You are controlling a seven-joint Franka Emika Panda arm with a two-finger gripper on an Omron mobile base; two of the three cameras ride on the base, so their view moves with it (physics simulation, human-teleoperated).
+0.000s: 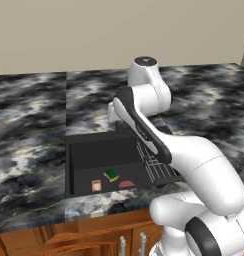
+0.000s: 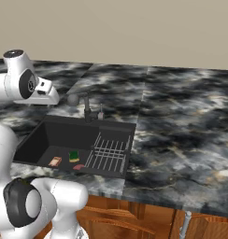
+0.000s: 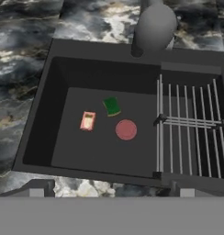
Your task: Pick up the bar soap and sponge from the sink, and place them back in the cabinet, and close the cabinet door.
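**Over the sink, nothing lifted yet**

Above the marbled dark counter [image 1: 29, 115], the white arm is hanging with its hand looking straight down into the sink [image 3: 58, 64], a black recessed basin whose grey wire rack [image 3: 192, 133] is filling one side and whose dark faucet [image 2: 87, 109] is rising at the back rim. The gripper [image 3: 111, 192] is showing two small grey tips far apart at the bottom of the hand view, so its jaws are standing wide with nothing between them, well above the basin floor.

As for progress, the task is looking barely begun: all three small items are lying on the sink floor, and the cabinet and its door are not being dealt with at all. Both picks, both placements and the door closing are left.

The sponge [image 3: 112, 105] is lying flat near the middle of the floor, green face up with a yellow edge showing in the left base view, slightly skewed. A small orange rectangle [image 3: 87, 120] is sitting near it to one side, a pink rounded piece [image 3: 126, 130] just beside it, none touching.
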